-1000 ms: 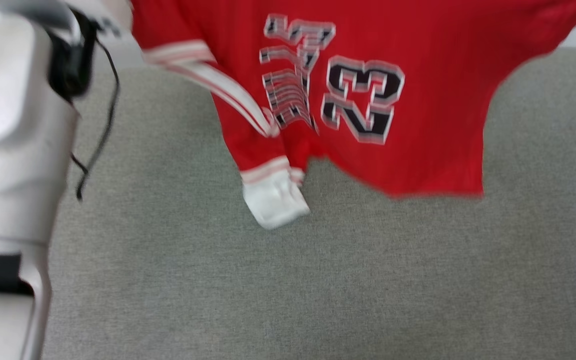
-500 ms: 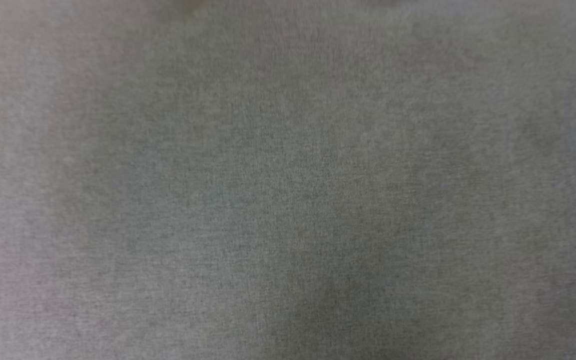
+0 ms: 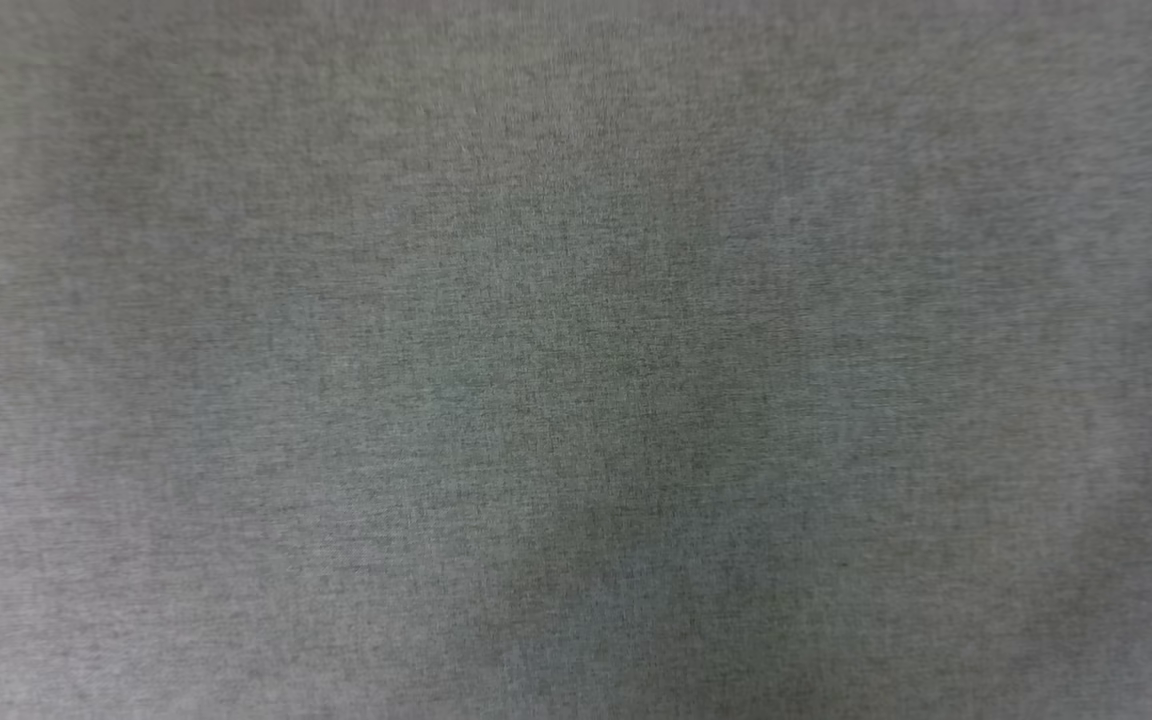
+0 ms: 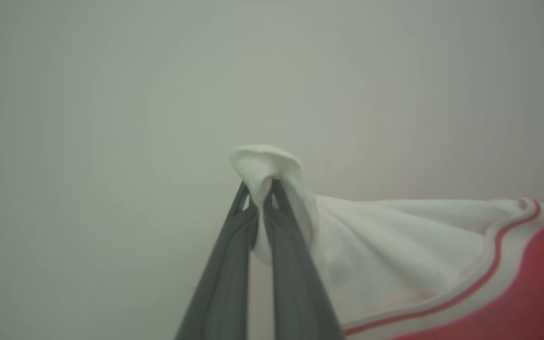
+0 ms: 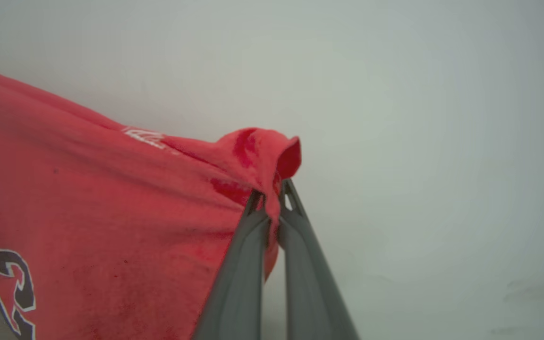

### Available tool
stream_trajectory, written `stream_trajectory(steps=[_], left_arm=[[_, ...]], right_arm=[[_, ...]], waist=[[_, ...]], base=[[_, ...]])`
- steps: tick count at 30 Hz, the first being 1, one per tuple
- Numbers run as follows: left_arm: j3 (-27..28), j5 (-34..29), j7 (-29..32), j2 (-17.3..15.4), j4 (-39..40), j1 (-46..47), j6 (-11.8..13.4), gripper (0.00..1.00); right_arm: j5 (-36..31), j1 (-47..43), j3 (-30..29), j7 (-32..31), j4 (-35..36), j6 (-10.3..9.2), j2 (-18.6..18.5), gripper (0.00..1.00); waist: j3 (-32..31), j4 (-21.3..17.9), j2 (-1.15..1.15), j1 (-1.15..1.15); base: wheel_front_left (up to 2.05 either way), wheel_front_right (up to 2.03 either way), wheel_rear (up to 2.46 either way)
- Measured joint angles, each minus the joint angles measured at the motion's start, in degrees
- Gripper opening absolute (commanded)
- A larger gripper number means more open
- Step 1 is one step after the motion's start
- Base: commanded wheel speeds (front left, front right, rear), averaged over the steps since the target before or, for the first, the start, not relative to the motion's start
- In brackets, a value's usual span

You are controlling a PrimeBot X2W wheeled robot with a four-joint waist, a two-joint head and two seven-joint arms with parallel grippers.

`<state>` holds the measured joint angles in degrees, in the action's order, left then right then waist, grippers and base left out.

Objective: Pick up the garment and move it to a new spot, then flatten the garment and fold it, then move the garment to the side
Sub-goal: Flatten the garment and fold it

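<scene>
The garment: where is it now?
The garment is held up: left gripper pinches its white sleeve end, right gripper its red edge, each in its own wrist view.

Looks like a plain indoor test space, perhaps a lab corner; cannot be told for certain. Goes by three signs. Near, straight below the head camera: a flat stretch of grey woven cloth, felt-like, evenly lit, spread wide as a work surface, with a soft shadow at its near middle. Far, behind in both wrist views: a smooth pale wall, one even grey-white tone from left to right, with faint scuffs low down. Held up before that wall: a red shirt with a white, red-striped cuff, hinting at a cloth-handling set-up.
</scene>
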<state>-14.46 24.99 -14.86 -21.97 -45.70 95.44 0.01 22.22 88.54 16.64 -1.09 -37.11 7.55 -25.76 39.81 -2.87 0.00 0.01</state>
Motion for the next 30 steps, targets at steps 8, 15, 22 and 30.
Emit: stream_trajectory(steps=[8, 15, 22, 30], left_arm=[[2.53, 1.0, -0.05, 0.87, 1.44, -6.89, -0.63, 0.0], [6.7, 2.33, -0.05, 1.04, 6.21, -20.8, -2.01, 0.0], [9.5, 1.48, -0.04, 2.13, 14.66, -41.98, -1.76, 0.0], [12.02, 2.14, 0.04, 2.58, 22.52, -67.57, -0.2, 0.0]], right_arm=[[3.86, 0.09, 4.71, 3.0, -4.71, -0.01, 0.63, 0.0], [9.85, -9.46, 10.58, 4.64, -4.98, 0.0, -0.77, 0.0], [14.66, -25.05, 15.02, 7.08, -0.94, 0.01, -4.37, 0.0], [16.93, -44.63, 15.57, 8.27, 4.37, 0.03, -5.19, 0.0]], waist=[[2.03, 0.14, 0.0, 0.0], [-1.44, 0.31, 0.0, -0.01], [-7.96, 1.08, 0.0, -0.01], [-17.25, 2.01, 0.0, -0.02]], base=[[0.0, 0.0, 0.0], [0.0, 0.0, 0.0], [0.0, 0.0, 0.0], [0.0, 0.0, 0.0]])
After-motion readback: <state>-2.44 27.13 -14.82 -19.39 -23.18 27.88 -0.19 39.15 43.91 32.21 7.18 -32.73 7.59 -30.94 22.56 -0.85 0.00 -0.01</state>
